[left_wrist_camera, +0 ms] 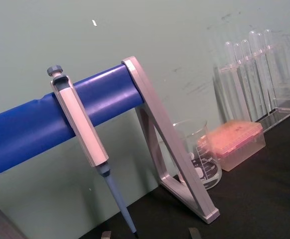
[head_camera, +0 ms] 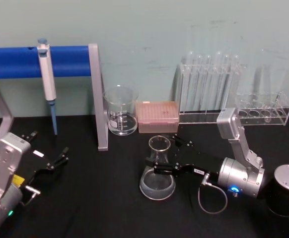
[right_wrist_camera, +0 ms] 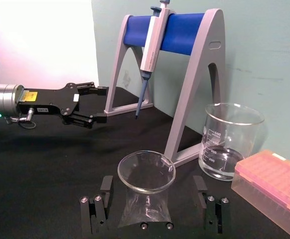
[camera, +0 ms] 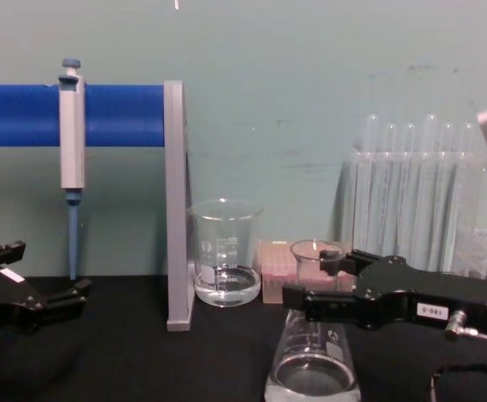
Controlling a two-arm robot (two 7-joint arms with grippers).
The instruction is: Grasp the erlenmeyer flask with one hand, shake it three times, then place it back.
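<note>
The clear glass cone-shaped flask (head_camera: 158, 183) with the wide bottom and thin neck stands upright on the black table (head_camera: 100, 198). It is near the middle, in front of the pink plastic box (head_camera: 157, 116).

The black right gripper (head_camera: 160, 152) reaches in from the right, level with the flask's neck. Its 2 fingers (right_wrist_camera: 105, 185) are apart, 1 on each side of the neck. In the right wrist view there is a gap between each finger and the glass, so the gripper is around the neck but does not squeeze it. In the chest view the gripper's boxy body has a small white label.

The black left gripper (right_wrist_camera: 104, 104) is low over the table on the left, well apart from the flask. Its 2 fingers are spread apart too and hold nothing.

Behind the flask, near the green wall, a round clear glass beaker (head_camera: 120, 111) with a little clear liquid stands just beside the pink box. To the right of the box, tall thin glass test tubes (head_camera: 209, 82) stand in a clear plastic rack (head_camera: 204, 118). On the left is a stand with a thick blue bar (head_camera: 15, 62) and grey legs. A grey and blue pipette (head_camera: 46, 74) hangs from the bar, tip down.
</note>
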